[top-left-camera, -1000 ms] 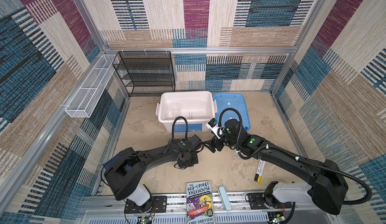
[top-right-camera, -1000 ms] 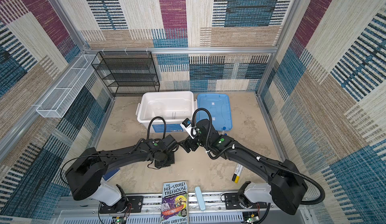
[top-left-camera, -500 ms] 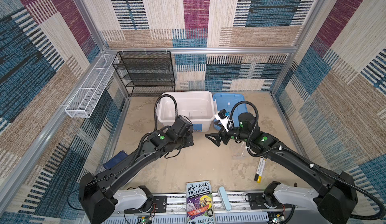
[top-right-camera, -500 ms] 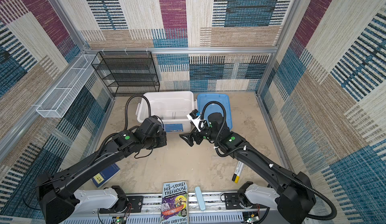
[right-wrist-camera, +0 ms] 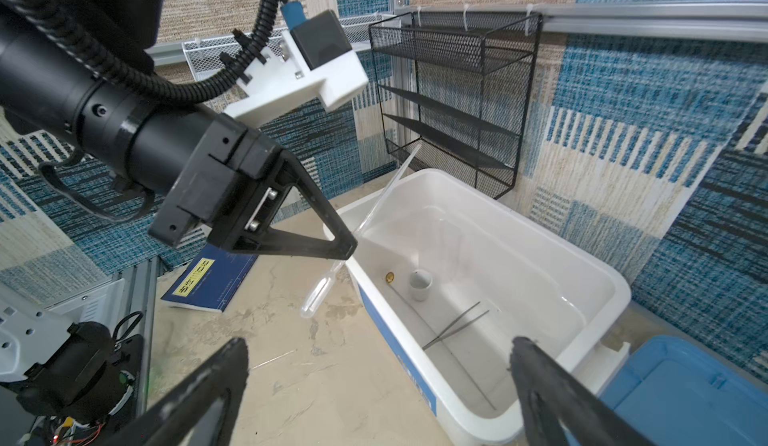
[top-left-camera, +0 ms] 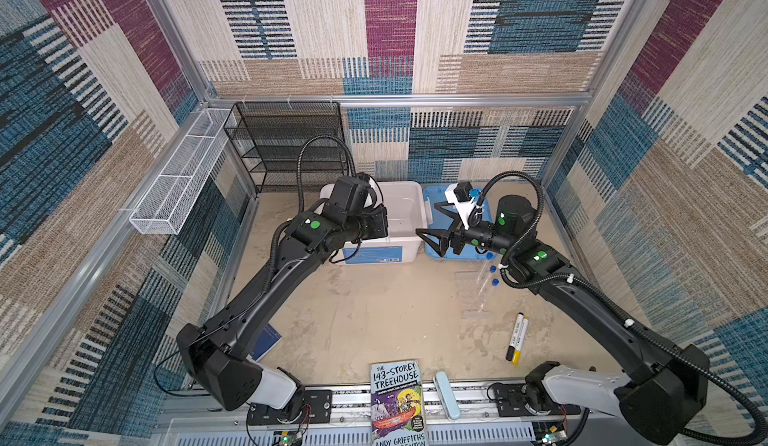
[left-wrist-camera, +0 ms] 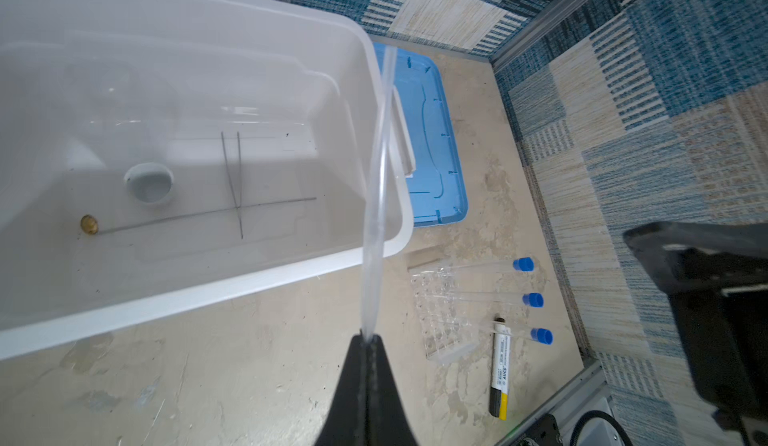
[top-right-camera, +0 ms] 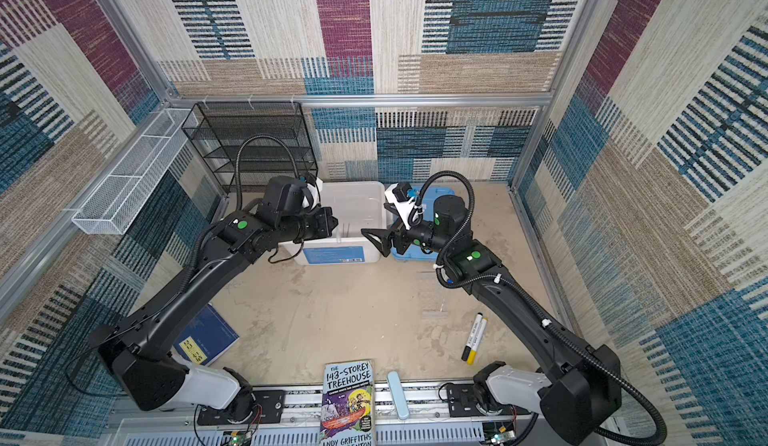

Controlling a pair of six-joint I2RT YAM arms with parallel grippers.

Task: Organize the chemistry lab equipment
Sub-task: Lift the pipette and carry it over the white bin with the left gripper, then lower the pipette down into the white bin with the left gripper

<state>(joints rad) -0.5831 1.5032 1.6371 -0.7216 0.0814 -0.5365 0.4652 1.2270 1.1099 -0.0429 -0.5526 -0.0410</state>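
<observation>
Item 1, clear dropper [left-wrist-camera: 376, 198]: pinched just above its bulb by the left hand [left-wrist-camera: 368, 344], fingers pressed tight on it. The stem slants up across the near corner of the white bin [left-wrist-camera: 249, 286], probably so it can be dropped in with the sorted pieces. Items 2 to 4, on the bin floor: grey dish [left-wrist-camera: 148, 182], tweezers [left-wrist-camera: 233, 174] and brass-tipped rod [left-wrist-camera: 199, 215], the tweezers lying across the rod. The bin stands at the counter's back edge, its blue lid [left-wrist-camera: 436, 153] flat beside it, presumably left off for loading. Item 5, clear rack [left-wrist-camera: 440, 306] with 3 blue-capped tubes [left-wrist-camera: 528, 299]: lying flat near the counter's right edge, not yet binned. Right hand [right-wrist-camera: 380, 342]: spread wide, empty, facing the bin, likely free for the rack. Not for sorting: 2 markers [top-left-camera: 516, 338] near the front right corner.
</observation>
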